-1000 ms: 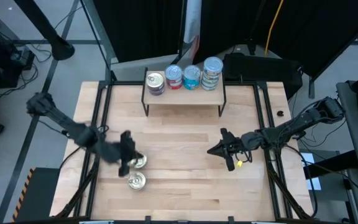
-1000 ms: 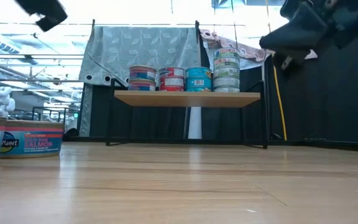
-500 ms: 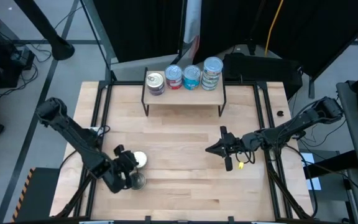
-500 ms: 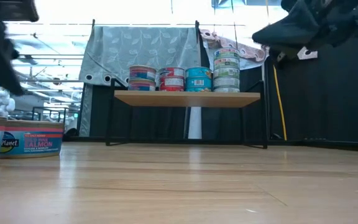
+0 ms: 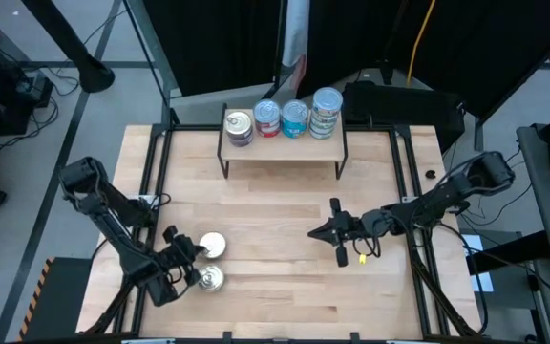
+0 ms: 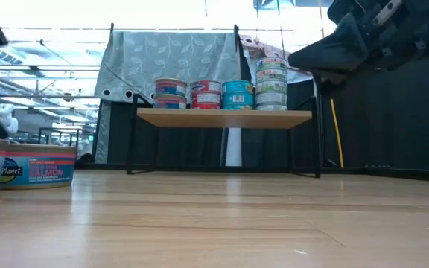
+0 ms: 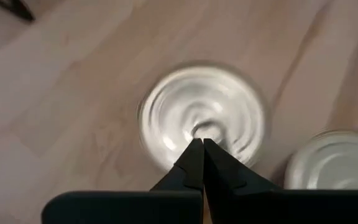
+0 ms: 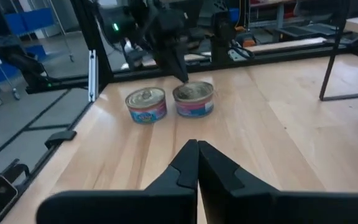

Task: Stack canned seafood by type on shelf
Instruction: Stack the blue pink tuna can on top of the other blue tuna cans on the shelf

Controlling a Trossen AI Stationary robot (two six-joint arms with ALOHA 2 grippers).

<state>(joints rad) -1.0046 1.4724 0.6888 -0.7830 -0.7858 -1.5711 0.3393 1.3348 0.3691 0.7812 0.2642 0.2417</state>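
From above, four piles of tins (image 5: 283, 118) fill the shelf (image 5: 285, 145); two loose tins (image 5: 211, 261) lie on the counter (image 5: 275, 210) near its front-left corner. The left hand (image 5: 185, 265), clenched and empty, hovers beside them; the right hand (image 5: 325, 230), also clenched, waits mid-counter.

At counter level, the loose tins (image 6: 21, 167) stand upright at far left.

The left wrist view shows closed tips (image 7: 197, 149) over a shiny lid (image 7: 202, 116).

The right wrist view shows both tins (image 8: 169, 101) side by side, not quite touching. They look rigid, smooth and slippery; gripping across the sidewall should suit best.
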